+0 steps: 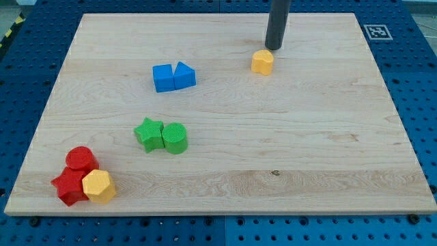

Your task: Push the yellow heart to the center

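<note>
The yellow heart (pixel 262 62) lies in the upper middle of the wooden board (pixel 328 150). My tip (pixel 274 48) stands just above and slightly right of the heart, very close to its upper right edge; I cannot tell whether they touch. The rod rises out of the view's top.
A blue cube (pixel 162 78) and a blue triangle (pixel 184 74) touch at upper left. A green star (pixel 149 133) and green cylinder (pixel 175 138) touch at left of centre. A red cylinder (pixel 80 158), red star (pixel 69 186) and yellow hexagon (pixel 98 186) cluster at lower left.
</note>
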Robot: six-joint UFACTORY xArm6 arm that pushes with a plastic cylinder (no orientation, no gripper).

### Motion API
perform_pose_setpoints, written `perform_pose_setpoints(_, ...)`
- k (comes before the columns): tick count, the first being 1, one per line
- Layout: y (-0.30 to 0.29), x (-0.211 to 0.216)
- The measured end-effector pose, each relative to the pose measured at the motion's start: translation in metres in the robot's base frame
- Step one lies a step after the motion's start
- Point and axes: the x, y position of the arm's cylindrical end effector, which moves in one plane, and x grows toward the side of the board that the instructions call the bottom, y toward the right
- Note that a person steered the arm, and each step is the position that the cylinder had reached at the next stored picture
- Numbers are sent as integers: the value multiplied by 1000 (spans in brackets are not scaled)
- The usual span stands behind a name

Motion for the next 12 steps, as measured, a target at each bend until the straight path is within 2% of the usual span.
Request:
perform_pose_setpoints(3, -2, 15)
perform_pose_setpoints(6, -2, 54)
perform_pose_setpoints(7, -2, 51)
perform_pose_setpoints(8, -2, 27)
perform_pose_setpoints(12, -21, 47)
